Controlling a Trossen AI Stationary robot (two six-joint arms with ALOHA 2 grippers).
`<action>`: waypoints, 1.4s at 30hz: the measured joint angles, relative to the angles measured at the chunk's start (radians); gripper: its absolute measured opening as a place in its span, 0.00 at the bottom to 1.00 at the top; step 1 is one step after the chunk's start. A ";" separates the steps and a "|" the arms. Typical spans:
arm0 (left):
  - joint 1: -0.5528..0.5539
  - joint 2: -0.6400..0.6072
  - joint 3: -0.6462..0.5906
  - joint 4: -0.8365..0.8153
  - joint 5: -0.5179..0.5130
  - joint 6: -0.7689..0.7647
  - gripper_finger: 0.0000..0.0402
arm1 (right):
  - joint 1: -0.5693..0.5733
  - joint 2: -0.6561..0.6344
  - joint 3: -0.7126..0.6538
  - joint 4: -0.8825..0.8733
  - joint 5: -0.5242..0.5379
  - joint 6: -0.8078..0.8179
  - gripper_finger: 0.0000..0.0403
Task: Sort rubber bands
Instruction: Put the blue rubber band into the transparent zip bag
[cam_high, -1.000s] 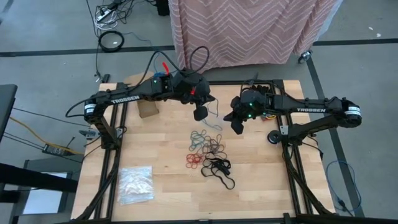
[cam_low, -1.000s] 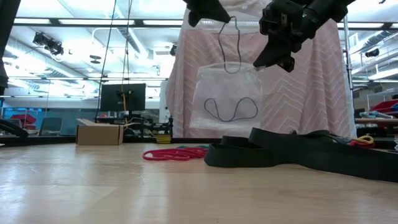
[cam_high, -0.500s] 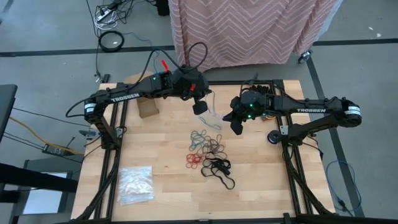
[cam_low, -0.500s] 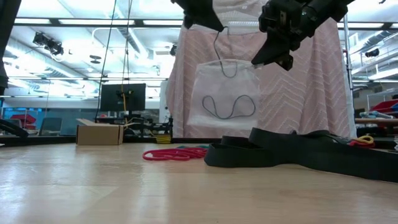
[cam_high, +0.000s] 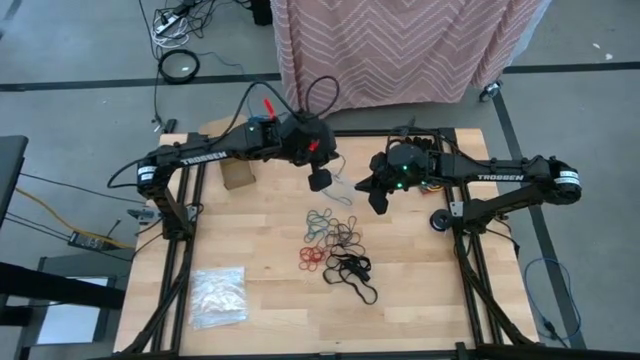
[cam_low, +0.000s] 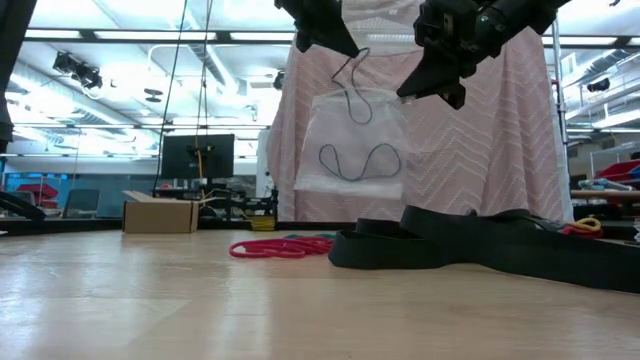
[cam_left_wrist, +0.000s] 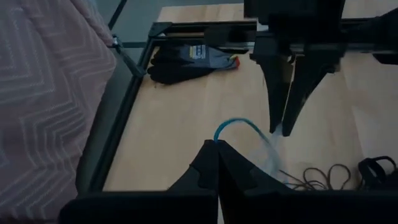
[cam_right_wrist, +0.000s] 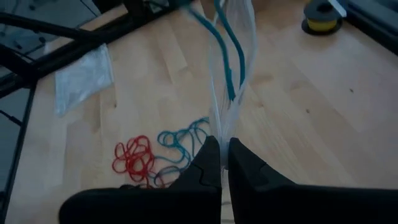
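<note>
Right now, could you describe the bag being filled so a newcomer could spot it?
Look above the table, between the two arms. A clear bag hangs there, off the wood, with a teal band inside. The other bag lies flat at the table's near left corner.

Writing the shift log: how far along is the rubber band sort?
Early. Done: one blue-teal band sits inside the clear bag. In hand: the right gripper is shut on the bag's edge, the left gripper shut on another blue-teal band over its mouth. Left: the blue-teal, red, tan-brown and black bands remain loose on the table.
</note>
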 joint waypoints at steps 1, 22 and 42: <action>0.000 0.008 0.000 -0.005 0.007 0.000 0.00 | 0.000 0.000 0.000 0.001 0.001 0.002 0.00; 0.023 0.022 0.000 0.148 -0.066 0.052 0.00 | -0.023 -0.002 0.001 0.016 0.028 0.030 0.00; 0.010 0.022 0.000 -0.082 0.014 0.039 0.00 | -0.058 -0.002 0.000 0.053 0.000 0.028 0.00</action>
